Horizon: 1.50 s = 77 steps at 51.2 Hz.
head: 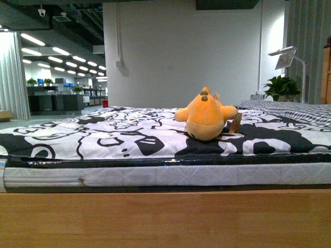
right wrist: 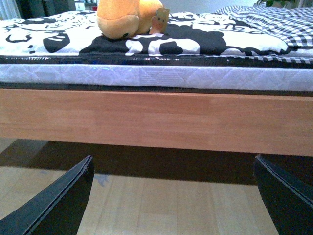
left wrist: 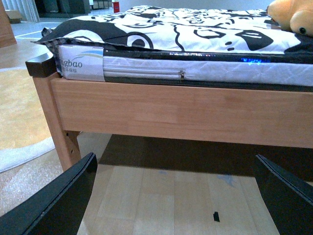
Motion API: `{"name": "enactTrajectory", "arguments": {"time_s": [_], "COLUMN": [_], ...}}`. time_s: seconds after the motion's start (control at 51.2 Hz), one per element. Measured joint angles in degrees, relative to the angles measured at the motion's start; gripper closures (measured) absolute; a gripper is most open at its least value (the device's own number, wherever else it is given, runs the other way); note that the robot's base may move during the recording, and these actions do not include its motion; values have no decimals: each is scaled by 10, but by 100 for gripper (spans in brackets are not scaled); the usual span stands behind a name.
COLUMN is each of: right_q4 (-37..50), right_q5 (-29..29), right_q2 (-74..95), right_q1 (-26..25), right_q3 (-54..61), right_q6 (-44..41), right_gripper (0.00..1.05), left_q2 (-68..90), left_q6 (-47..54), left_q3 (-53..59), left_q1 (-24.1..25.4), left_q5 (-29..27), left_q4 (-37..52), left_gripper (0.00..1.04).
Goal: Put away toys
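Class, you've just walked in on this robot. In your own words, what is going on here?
Nothing is being handled yet. An orange plush toy lies untouched on the black-and-white patterned bed cover. The left gripper and right gripper are both open and empty, low in front of the wooden bed frame, facing the bed. The toy has not been put away.

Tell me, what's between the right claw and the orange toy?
Right wrist view: wooden rail, mattress edge and patterned sheet lie between the right gripper and the plush toy.
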State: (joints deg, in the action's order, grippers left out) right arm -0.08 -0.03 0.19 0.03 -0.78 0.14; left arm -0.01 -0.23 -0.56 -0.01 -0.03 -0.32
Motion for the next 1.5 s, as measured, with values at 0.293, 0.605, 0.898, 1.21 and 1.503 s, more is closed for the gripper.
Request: {"name": "enactTrajectory", "arguments": {"time_s": [0.293, 0.605, 0.898, 1.21, 1.503], "right_q4": [0, 0, 0, 61, 226], "right_q5": [0, 0, 0, -63, -26], "right_q2": [0, 0, 0, 97, 315], "right_q1": [0, 0, 0, -85, -15], "right_q3": [0, 0, 0, -60, -185], "right_q6": [0, 0, 0, 52, 37], "right_gripper": [6, 6, 6, 6, 6], "left_q2": [0, 0, 0, 0, 0], "left_q6": [0, 0, 0, 0, 0], "left_q3": [0, 0, 0, 0, 0], "left_q1": [0, 0, 0, 0, 0], "left_q5": [0, 0, 0, 0, 0], "left_q4": [0, 0, 0, 0, 0], "left_gripper": [6, 6, 6, 6, 6]}}
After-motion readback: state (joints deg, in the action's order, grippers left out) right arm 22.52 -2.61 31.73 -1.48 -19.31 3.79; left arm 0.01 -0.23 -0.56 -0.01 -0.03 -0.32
